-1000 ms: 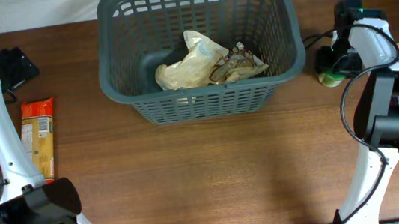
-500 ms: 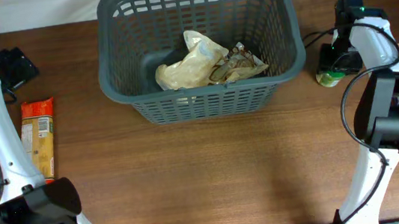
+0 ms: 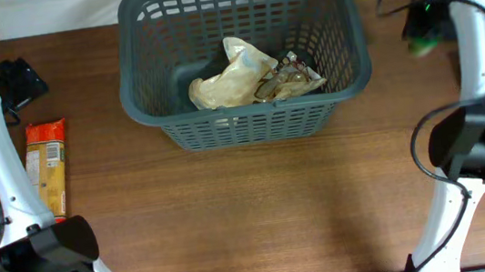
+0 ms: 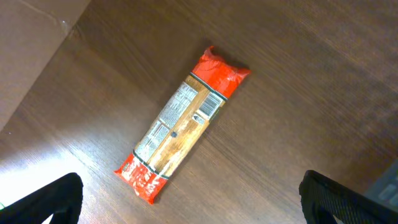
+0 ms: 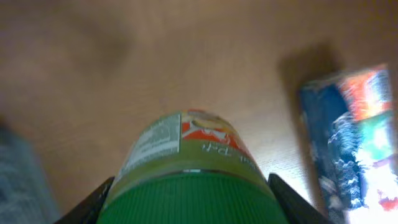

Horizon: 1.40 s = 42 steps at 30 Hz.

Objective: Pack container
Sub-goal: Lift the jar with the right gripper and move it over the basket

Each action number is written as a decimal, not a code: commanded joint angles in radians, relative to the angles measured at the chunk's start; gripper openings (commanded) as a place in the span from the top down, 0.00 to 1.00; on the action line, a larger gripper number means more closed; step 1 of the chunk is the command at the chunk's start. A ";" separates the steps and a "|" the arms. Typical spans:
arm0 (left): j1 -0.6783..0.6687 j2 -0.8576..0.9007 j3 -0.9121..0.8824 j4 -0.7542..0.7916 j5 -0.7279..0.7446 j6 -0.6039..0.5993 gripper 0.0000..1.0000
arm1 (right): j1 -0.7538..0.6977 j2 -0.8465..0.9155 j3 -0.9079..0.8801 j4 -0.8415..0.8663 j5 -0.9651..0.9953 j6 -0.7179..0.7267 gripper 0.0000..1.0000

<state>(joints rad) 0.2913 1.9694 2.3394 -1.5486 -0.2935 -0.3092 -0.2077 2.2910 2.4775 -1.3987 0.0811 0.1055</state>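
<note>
So that it can be carried to the basket (image 3: pixel 251 126), a green-lidded jar (image 5: pixel 186 149) is clenched in the right tool (image 5: pixel 189 202); the left tool (image 4: pixel 196 199) is held released, empty.

The dark grey basket (image 3: pixel 251 126) sits upright at the middle of the table's far edge, lattice sides, top open, crumpled packets (image 3: pixel 254 78) lying on its base.

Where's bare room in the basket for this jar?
In the basket, bare floor shows at the left end, between the left wall and the bags; the jar likely fits there. Middle and right are crowded by those bags. Outside, wide bare table lies in front of the basket.
</note>
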 commanded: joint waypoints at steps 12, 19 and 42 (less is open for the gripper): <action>0.005 0.002 -0.001 0.011 0.003 0.011 0.01 | 0.040 -0.071 0.638 -0.207 -0.252 -0.024 0.96; 0.005 0.002 -0.001 0.022 0.003 0.011 0.01 | 0.232 -0.074 0.635 -0.229 -0.257 -0.135 0.96; 0.005 0.002 -0.001 0.007 0.003 0.012 0.01 | 0.561 0.010 0.430 -0.183 -0.188 -0.163 0.96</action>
<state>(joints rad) 0.2913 1.9694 2.3394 -1.5379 -0.2939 -0.3092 0.3489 2.2612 2.9799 -1.6066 -0.1211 -0.0422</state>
